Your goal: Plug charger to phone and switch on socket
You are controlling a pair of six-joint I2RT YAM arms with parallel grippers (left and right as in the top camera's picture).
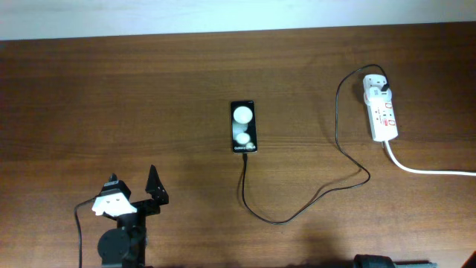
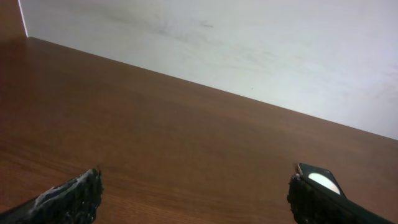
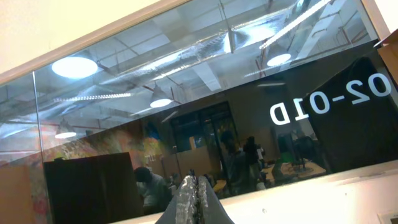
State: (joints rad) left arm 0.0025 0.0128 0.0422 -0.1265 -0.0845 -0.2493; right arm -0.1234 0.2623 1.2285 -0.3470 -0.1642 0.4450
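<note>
The phone (image 1: 243,126) lies flat mid-table, a black slab with two white spots. The thin black charger cable (image 1: 297,212) runs from the phone's near end in a loop to a plug in the white socket strip (image 1: 381,110) at the right. My left gripper (image 1: 134,182) is open and empty near the front left, well away from the phone. In the left wrist view the fingers (image 2: 193,196) are wide apart and a phone corner (image 2: 320,179) shows beside the right finger. My right gripper (image 3: 194,186) is shut and empty, pointing up at a window; only a dark part of its arm (image 1: 375,261) shows overhead.
The strip's thick white cord (image 1: 428,170) runs off the right edge. A white wall (image 2: 249,56) borders the table's far edge. A black wire (image 1: 78,231) hangs by the left arm's wrist.
</note>
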